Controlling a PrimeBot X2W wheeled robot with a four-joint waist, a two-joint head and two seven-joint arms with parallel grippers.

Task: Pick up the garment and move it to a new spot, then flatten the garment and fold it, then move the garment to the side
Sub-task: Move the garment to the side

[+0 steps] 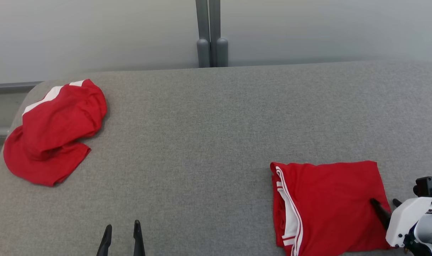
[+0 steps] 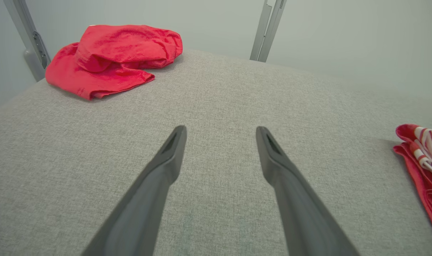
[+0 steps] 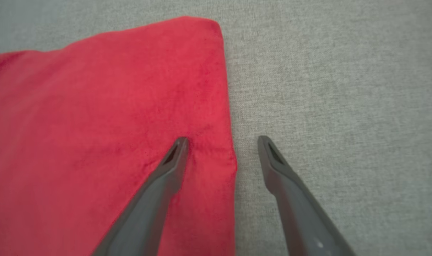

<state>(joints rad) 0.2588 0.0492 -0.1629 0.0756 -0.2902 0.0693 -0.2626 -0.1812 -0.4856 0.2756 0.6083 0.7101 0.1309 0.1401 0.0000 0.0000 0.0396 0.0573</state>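
Grey padded surface (image 1: 216,124) carries the folded red garment (image 1: 329,202) at its near right corner. Soft, light and limp, it likely wants pinching through all layers at its right edge, where the right gripper (image 1: 383,202) straddles it, spread and empty. By the near edge the left gripper (image 1: 123,224) hangs spread too; a crumpled red garment (image 1: 52,135) lies at the far left corner.

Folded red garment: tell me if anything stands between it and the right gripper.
Nothing visible does. The right gripper, open, straddles the edge of the folded red garment: one finger lies over the cloth, the other over the bare grey surface beside it.
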